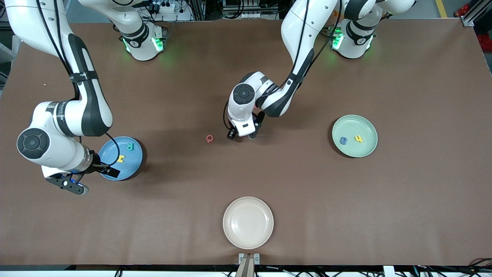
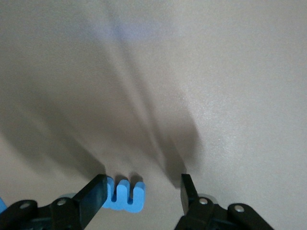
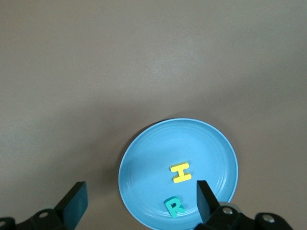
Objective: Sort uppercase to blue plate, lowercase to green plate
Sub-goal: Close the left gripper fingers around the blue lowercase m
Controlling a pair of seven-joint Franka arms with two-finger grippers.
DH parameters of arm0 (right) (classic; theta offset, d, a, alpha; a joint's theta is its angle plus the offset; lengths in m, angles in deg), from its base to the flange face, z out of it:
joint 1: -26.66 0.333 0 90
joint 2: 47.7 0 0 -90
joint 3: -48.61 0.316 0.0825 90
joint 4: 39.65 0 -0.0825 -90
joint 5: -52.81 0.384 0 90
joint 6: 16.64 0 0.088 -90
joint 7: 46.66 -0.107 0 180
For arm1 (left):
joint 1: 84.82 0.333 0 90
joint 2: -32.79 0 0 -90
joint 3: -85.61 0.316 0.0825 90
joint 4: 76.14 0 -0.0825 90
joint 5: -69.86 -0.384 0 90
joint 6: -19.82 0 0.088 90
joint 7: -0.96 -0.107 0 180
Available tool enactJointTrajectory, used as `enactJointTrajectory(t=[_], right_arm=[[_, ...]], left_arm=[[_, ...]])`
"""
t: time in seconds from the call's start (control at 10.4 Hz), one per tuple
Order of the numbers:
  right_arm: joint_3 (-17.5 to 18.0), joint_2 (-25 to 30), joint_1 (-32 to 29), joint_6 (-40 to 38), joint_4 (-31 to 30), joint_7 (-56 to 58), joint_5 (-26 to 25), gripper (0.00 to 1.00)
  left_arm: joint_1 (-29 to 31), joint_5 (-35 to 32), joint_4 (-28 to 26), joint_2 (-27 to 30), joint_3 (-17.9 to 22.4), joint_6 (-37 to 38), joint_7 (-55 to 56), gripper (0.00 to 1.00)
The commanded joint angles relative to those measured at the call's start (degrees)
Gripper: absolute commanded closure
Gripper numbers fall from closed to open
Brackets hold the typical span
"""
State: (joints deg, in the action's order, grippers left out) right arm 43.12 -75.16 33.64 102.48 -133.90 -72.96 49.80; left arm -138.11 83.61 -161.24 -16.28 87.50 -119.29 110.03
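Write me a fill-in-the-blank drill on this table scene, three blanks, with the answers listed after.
1. The yellow H and teal R lie on the ____ plate.
2. The cream plate holds ____ letters.
3. The left gripper has its fingers open around a ____ foam letter on the table.

Missing words: blue; no; blue
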Motion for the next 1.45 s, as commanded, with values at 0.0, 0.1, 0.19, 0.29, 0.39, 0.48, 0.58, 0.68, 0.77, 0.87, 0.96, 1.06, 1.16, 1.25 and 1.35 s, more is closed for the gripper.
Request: enactJointTrajectory(t=[0.0,0.1,0.19,0.29,0.39,0.48,0.58,0.68,0.77,0.87,0.96,1.06,1.16,1.25,1.35], right_arm=[[0.4,0.8,0.2,-0.6,-0.5,-0.5,-1.0,0.0],[0.4,0.8,0.3,-0.8,-0.5,-0.6,-1.0,0.0],[0.4,0.8,0.6,-0.9,-0.5,-0.6,-1.0,0.0],[0.4,0.8,0.7,-0.9,-0.5,-0.9,-0.9,0.0],[0.4,0.8,0.8,-0.8,-0.5,-1.0,-0.9,0.0],[0.4,0.8,0.9,-0.8,-0.5,-1.0,-0.9,0.0],[0.4,0.8,0.9,-0.8,-0.5,-1.0,-0.9,0.0],[0.4,0.8,0.9,-0.9,-0.5,-1.0,-0.9,0.0],[0.4,0.8,0.9,-0.9,-0.5,-1.0,-0.9,0.0],[0.4,0.8,0.9,-0.9,-0.5,-1.0,-0.9,0.0],[0.4,0.8,0.9,-0.9,-0.5,-1.0,-0.9,0.0],[0.4,0.8,0.9,-0.9,-0.5,-1.0,-0.9,0.0],[0.4,0.8,0.9,-0.9,-0.5,-1.0,-0.9,0.0],[0.4,0.8,0.9,-0.9,-0.5,-1.0,-0.9,0.0],[0.4,0.8,0.9,-0.9,-0.5,-1.0,-0.9,0.0]], left_arm=[[-0.7,1.0,0.7,0.2,0.3,1.7,-0.3,0.3],[-0.8,0.9,0.8,0.6,0.1,2.9,-0.3,0.31],[-0.7,0.9,0.7,1.0,-0.1,3.8,-0.9,0.31],[-0.7,0.9,0.7,1.0,-0.4,4.9,-1.2,0.31],[-0.7,1.0,0.7,1.1,-0.4,5.6,-1.5,0.31],[-0.6,1.0,0.7,1.1,-0.4,6.3,-1.7,0.31],[-0.6,1.0,0.7,1.1,-0.4,6.9,-2.3,0.31],[-0.7,1.1,0.6,1.1,-0.5,7.3,-2.6,0.31],[-0.7,1.1,0.6,1.0,-0.4,7.4,-2.6,0.31],[-0.7,1.2,0.6,1.0,-0.5,7.4,-2.7,0.31],[-0.7,1.3,0.6,1.0,-0.5,7.3,-2.8,0.31],[-0.7,1.3,0.6,0.9,-0.5,7.3,-2.7,0.31],[-0.7,1.4,0.6,0.8,-0.5,7.0,-2.5,0.31],[-0.8,1.5,0.7,0.8,-0.7,6.7,-2.5,0.31],[-0.7,1.5,0.7,0.7,-1.4,6.7,-2.5,0.32]])
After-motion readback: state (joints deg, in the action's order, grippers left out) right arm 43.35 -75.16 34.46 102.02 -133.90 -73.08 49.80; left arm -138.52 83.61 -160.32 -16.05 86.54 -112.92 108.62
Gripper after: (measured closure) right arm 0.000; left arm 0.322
